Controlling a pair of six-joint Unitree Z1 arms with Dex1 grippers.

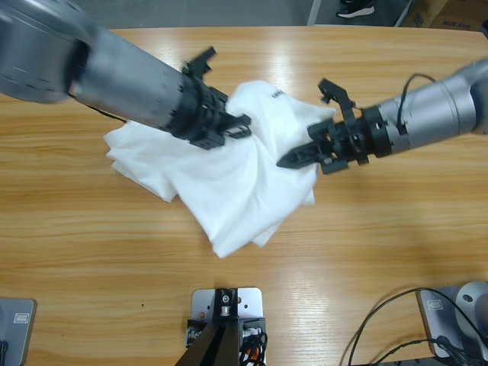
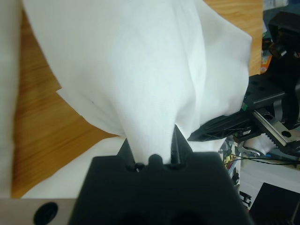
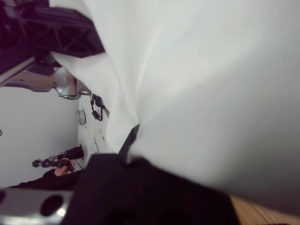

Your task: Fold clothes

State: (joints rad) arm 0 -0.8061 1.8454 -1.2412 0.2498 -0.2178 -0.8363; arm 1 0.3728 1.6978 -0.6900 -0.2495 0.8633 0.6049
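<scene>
A crumpled white T-shirt [image 1: 229, 191] lies bunched in the middle of the wooden table [image 1: 91, 229], partly lifted between the two arms. My left gripper [image 1: 242, 126] comes in from the upper left and is shut on a gathered fold of the shirt [image 2: 140, 61], the fabric rising out from between its jaws [image 2: 152, 136]. My right gripper [image 1: 286, 162] reaches in from the right and is shut on the shirt's right edge. In the right wrist view the shirt [image 3: 211, 70] fills most of the picture and hides all but one black jaw of that gripper [image 3: 131, 136].
Bare wood surrounds the shirt on every side. Black cables [image 1: 381, 328] loop at the table's front right. A person's hand [image 3: 61, 169] shows small in the right wrist view's background. The right gripper [image 2: 211, 130] also appears in the left wrist view, close beside the fabric.
</scene>
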